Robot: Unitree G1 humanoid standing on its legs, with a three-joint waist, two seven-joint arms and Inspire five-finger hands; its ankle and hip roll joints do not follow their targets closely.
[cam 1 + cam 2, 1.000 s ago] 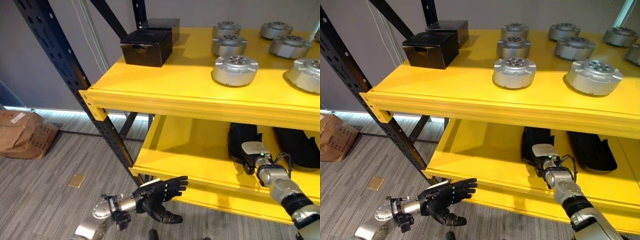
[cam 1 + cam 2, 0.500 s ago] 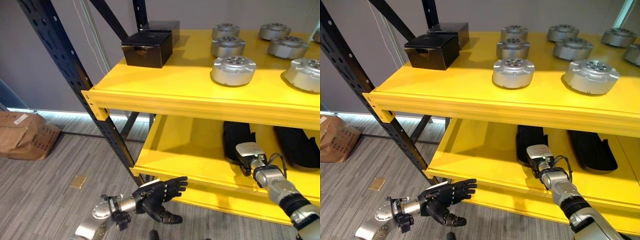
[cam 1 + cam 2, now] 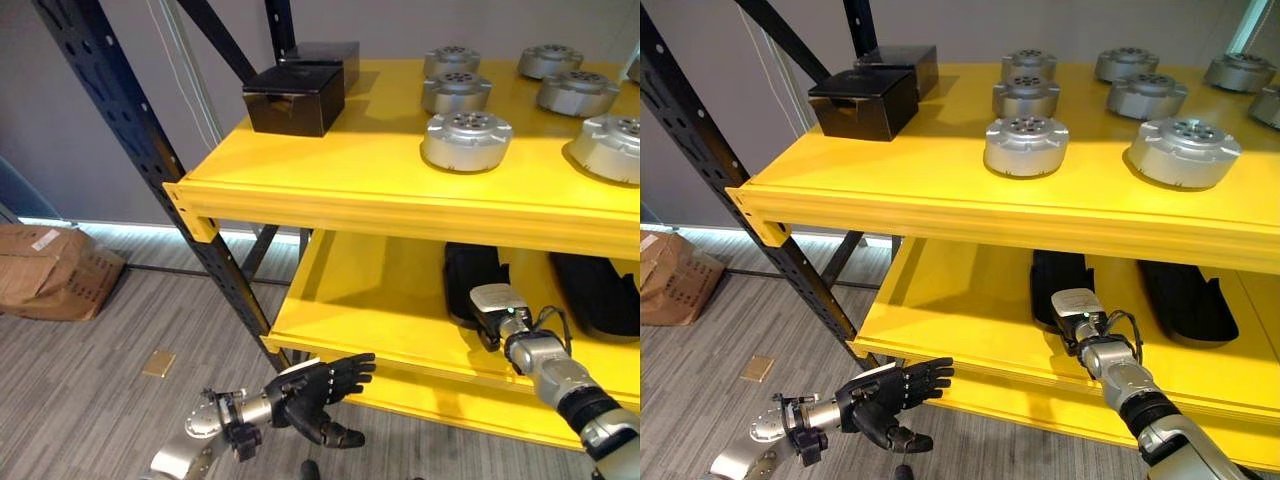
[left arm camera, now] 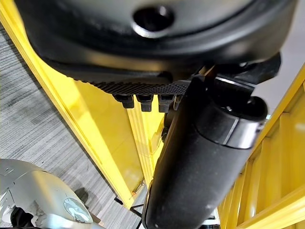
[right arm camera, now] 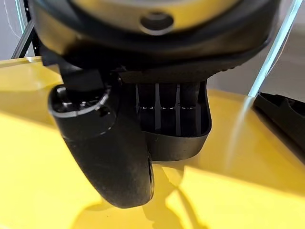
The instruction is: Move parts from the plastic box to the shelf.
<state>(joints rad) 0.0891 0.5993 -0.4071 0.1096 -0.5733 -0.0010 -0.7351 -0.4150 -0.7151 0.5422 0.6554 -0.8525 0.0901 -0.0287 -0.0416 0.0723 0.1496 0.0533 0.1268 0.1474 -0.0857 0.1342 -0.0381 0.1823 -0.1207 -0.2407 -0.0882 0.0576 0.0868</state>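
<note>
The big yellow metal shelf has a flat black plastic part on its lower level. The right hand reaches it there, fingers closed, and holds it. I think it is putting the part down and must let go next, while the left hand hangs low, fingers loose and empty.

Cardboard box: lies on the grey floor, at the far left, beside the rack's dark upright.
Small tan piece: flat on the floor, near the rack's foot.
</note>
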